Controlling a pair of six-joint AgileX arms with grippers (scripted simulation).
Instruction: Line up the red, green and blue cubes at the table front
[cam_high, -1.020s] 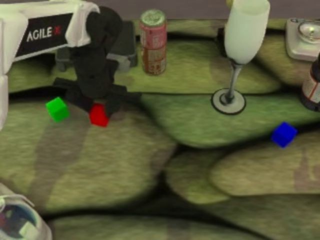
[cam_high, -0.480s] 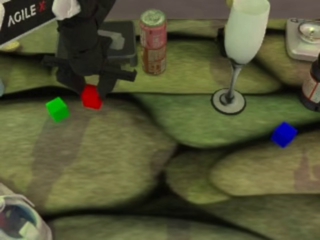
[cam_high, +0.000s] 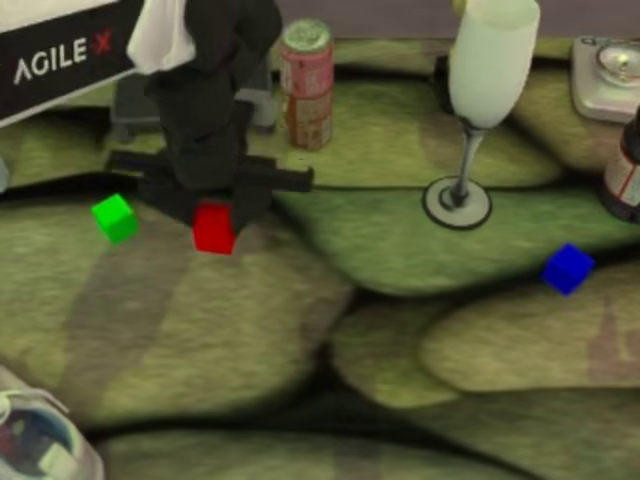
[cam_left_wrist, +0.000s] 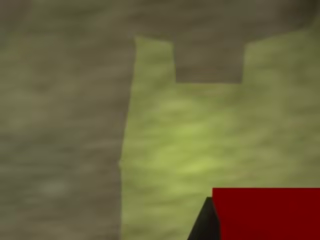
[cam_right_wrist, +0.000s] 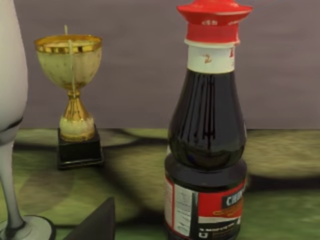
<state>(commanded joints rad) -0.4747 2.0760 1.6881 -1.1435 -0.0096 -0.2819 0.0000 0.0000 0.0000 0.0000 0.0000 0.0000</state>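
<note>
My left gripper (cam_high: 213, 212) hangs over the left half of the table (cam_high: 300, 300), shut on the red cube (cam_high: 213, 229). In the left wrist view one dark finger (cam_left_wrist: 205, 225) presses against the red cube (cam_left_wrist: 267, 215). The green cube (cam_high: 114, 217) lies on the table just left of it. Far off at the right lies the blue cube (cam_high: 568, 268). My right arm is out of the top view. Its wrist view shows one dark finger (cam_right_wrist: 97, 222) standing wide with nothing against it.
At the back stand a soda can (cam_high: 306, 85), a tall glass (cam_high: 467, 200) and a dark grey tray (cam_high: 262, 105), partly under my left arm. A sauce bottle (cam_right_wrist: 207, 150) and a white device (cam_high: 605, 75) are at the right edge. A gold trophy (cam_right_wrist: 74, 100) stands behind.
My left gripper, holding the red cube, drew back toward the table's rear, then came forward and slightly to the right. The green and blue cubes have not moved.
</note>
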